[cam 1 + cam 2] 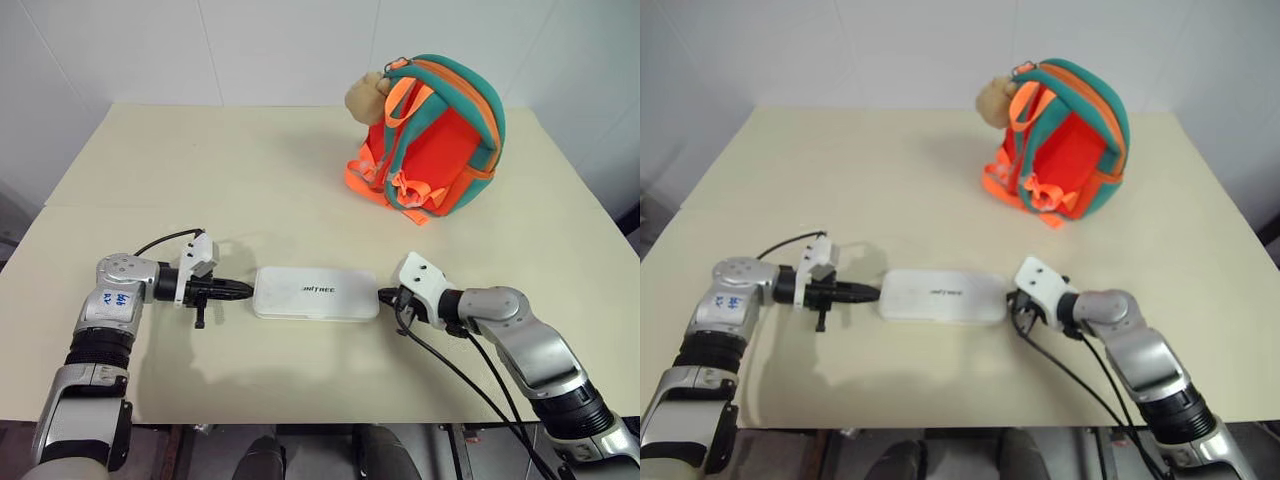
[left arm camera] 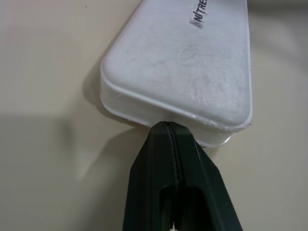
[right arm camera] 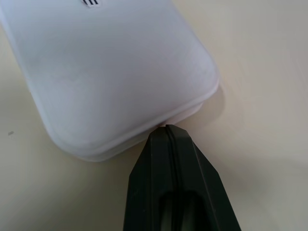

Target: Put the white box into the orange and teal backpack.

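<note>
The white box (image 1: 316, 293) lies flat on the table's near side, its dark lettering facing up. My left gripper (image 1: 248, 291) is shut, and its joined tips touch the box's left end. In the left wrist view the shut fingers (image 2: 159, 159) meet the rim of the box (image 2: 192, 62). At the box's right end my right gripper (image 1: 383, 296) is shut too, tips against that short edge; the right wrist view shows its fingers (image 3: 159, 163) at the box (image 3: 110, 62). The orange and teal backpack (image 1: 440, 140) stands upright at the far right, straps facing me.
A tan plush charm (image 1: 366, 95) hangs at the backpack's upper left. The cream table (image 1: 200, 170) ends at a white wall behind. Black cables trail from the right wrist toward the near table edge (image 1: 470, 385).
</note>
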Robot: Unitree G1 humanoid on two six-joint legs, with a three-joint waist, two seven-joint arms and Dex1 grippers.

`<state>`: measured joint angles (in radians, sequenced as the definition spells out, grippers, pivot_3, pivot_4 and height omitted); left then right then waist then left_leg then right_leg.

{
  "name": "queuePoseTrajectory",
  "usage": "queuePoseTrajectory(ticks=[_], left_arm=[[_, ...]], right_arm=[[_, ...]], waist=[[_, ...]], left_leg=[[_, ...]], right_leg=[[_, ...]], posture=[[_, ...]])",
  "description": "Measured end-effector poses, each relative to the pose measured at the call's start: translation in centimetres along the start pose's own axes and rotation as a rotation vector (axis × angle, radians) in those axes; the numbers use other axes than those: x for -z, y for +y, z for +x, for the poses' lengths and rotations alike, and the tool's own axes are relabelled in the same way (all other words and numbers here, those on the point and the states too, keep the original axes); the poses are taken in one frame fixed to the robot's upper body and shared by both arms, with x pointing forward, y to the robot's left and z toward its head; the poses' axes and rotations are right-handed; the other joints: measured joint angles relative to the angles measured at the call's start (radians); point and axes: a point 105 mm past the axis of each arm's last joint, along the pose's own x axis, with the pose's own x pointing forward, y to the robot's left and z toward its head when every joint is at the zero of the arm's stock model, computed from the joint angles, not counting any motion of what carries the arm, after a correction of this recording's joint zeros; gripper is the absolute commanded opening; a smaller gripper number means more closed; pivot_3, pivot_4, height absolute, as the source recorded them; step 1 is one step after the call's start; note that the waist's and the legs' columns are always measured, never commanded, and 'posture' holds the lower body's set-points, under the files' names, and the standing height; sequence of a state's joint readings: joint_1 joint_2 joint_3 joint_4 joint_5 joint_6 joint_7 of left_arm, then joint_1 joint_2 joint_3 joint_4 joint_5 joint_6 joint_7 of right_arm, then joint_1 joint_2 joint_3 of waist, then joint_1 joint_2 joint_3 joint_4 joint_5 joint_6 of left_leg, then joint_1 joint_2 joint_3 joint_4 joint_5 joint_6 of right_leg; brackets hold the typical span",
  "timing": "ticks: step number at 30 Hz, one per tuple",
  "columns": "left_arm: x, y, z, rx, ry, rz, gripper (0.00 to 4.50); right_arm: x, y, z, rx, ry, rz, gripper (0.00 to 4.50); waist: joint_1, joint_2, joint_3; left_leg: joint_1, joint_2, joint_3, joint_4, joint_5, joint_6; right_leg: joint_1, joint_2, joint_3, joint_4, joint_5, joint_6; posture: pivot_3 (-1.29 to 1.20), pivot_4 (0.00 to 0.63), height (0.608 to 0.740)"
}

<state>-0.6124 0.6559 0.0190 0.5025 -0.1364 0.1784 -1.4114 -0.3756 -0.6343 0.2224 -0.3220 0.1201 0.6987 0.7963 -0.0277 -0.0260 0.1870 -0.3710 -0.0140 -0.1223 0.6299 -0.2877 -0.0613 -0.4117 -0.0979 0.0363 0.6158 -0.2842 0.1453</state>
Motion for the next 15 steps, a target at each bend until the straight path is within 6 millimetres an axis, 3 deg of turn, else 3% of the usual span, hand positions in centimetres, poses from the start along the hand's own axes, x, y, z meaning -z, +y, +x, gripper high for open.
queuePoseTrajectory(ticks=[15], left_arm=[[0.5, -2.6, 0.2, 0.071, 0.031, -0.054, 0.0]], right_arm=[[0.5, 0.3, -0.7, -0.013, 0.025, 0.004, 0.12]], waist=[[0.001, 0.0, 0.0]], left_leg=[[0.0, 0.0, 0.0, 0.0, 0.0, 0.0]], right_leg=[[0.0, 0.0, 0.0, -0.004, 0.0, 0.0]], posture=[[0.0, 0.15, 0.74]])
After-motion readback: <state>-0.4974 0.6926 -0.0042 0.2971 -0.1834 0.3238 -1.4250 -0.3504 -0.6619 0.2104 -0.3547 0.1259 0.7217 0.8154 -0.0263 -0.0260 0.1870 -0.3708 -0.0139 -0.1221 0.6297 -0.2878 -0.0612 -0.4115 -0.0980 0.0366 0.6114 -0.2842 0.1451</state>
